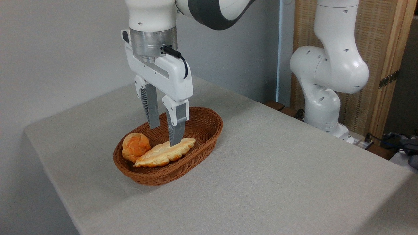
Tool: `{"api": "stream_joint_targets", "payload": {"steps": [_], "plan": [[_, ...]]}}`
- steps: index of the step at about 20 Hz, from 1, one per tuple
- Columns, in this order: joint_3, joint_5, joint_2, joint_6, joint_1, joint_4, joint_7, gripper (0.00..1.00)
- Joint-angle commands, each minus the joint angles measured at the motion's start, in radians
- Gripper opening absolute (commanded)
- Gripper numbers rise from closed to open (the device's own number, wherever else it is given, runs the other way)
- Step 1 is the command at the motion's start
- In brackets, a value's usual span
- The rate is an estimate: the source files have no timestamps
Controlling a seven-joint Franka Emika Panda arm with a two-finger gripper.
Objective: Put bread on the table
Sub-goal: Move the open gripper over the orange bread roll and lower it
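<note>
The bread (135,147), rounded with no clear long axis, knotted top up, lies at the left end of the wicker basket (202,143), touching the braided loaf (165,153). Above the basket, the gripper (165,130) hangs with jaws widely parted, empty, over the table (277,169).

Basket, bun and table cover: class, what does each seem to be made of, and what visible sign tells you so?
Basket: brown woven wicker, matt; the interlaced strands show on its wall.
Bun: glossy orange-golden crust with knotted lobes; real bread or a plastic replica, the look leaves that open.
Table cover: light grey-beige cloth, matt, with a fine weave texture.
</note>
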Motion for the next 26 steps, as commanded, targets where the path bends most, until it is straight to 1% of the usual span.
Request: {"api": "stream_joint_targets", "payload": {"steps": [1,13,18,19,20,23,26], "plan": [[0.01,0.003,-0.003,-0.032,-0.006,0.015,0.001,1.0],[0.005,0.007,-0.004,-0.036,-0.009,0.012,0.004,1.0],[0.003,0.01,0.003,-0.014,-0.041,0.01,0.016,1.0],[0.003,0.012,0.007,-0.009,-0.058,0.01,0.026,1.0],[0.003,0.012,0.007,-0.006,-0.062,0.009,0.038,1.0],[0.003,0.012,0.008,-0.003,-0.072,0.003,0.142,1.0],[0.002,0.01,0.016,0.0,-0.078,0.001,0.303,1.0]]}}
